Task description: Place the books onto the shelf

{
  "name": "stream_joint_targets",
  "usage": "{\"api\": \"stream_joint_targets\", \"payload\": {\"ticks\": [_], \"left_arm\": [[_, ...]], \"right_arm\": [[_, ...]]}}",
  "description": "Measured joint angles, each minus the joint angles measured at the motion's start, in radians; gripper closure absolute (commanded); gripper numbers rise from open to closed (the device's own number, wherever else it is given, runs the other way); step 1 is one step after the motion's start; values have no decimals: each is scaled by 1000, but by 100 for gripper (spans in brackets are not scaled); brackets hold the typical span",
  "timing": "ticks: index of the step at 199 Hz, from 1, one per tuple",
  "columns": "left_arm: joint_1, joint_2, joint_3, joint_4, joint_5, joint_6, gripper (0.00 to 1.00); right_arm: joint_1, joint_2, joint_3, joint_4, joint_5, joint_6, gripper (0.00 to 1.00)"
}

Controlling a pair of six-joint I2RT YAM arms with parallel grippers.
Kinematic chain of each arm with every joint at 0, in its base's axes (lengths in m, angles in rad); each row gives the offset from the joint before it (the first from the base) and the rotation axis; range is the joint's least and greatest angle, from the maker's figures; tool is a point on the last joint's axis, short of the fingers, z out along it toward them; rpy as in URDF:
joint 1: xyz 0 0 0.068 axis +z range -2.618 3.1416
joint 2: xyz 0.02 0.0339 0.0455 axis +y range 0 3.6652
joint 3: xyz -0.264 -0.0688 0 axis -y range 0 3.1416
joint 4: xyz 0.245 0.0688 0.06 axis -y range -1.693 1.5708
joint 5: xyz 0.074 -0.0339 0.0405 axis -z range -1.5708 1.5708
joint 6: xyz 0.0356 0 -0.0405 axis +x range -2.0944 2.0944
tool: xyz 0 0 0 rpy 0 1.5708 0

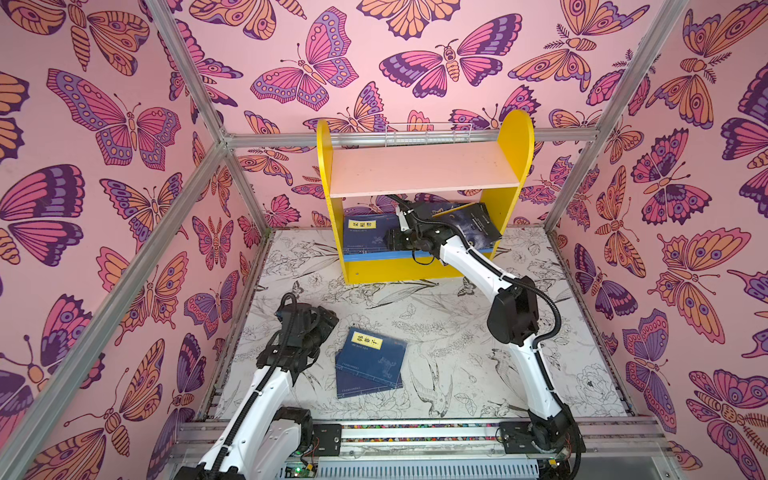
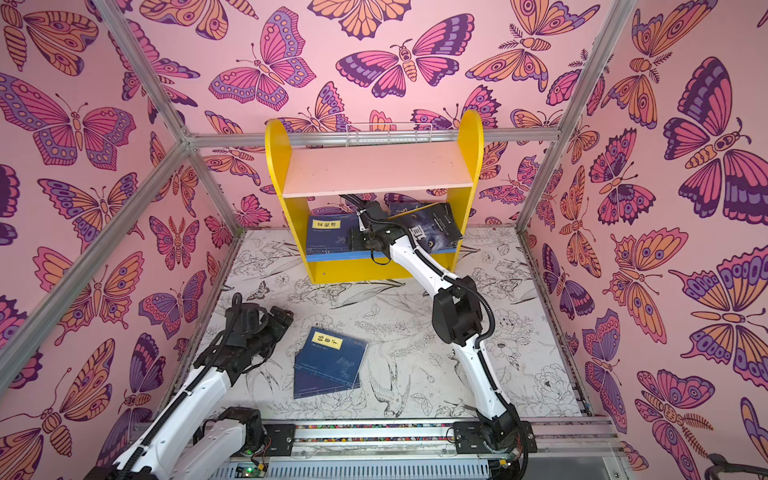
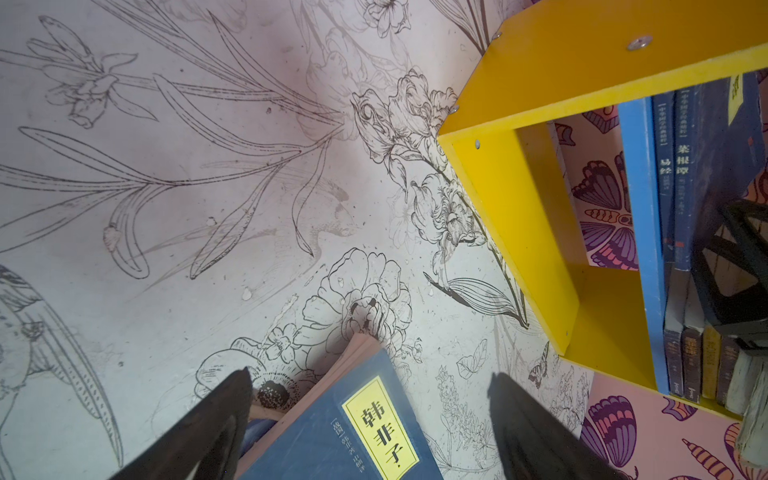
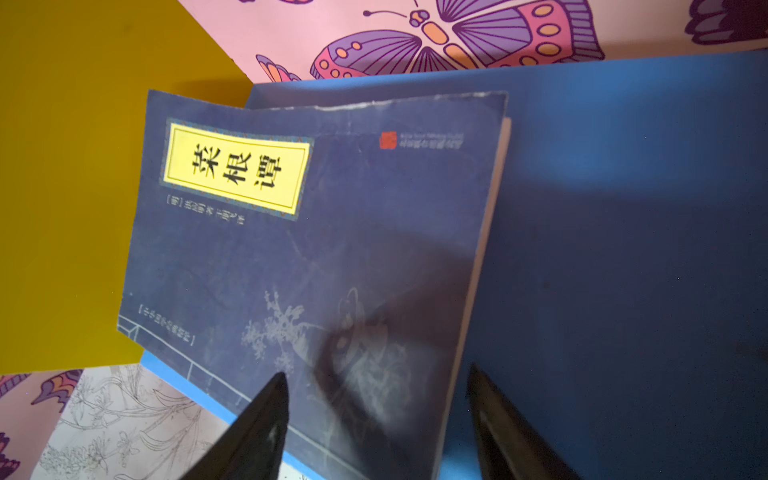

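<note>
Dark book spines [image 3: 692,365], perhaps four, left wrist view only

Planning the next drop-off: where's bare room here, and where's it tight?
Pink upper board is bare from one yellow side to the other. Blue lower board is crowded: navy books left, tilted dark book right, right arm between. Table is bare before the shelf.

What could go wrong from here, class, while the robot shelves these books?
The tilted dark book leans close beside the right arm inside the shelf; pulling the open right hand back could knock it out. On the table, two navy books lie stacked askew, so the open left hand might grab one and slide the other.
</note>
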Motion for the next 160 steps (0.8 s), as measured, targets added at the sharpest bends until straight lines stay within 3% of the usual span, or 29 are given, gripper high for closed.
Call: {"api": "stream_joint_targets", "payload": {"ticks": [160], "left_arm": [[0,3,0,23,11,5,10]], "right_arm": [[-1,-48,-43,-119,-108,-142,31]]}}
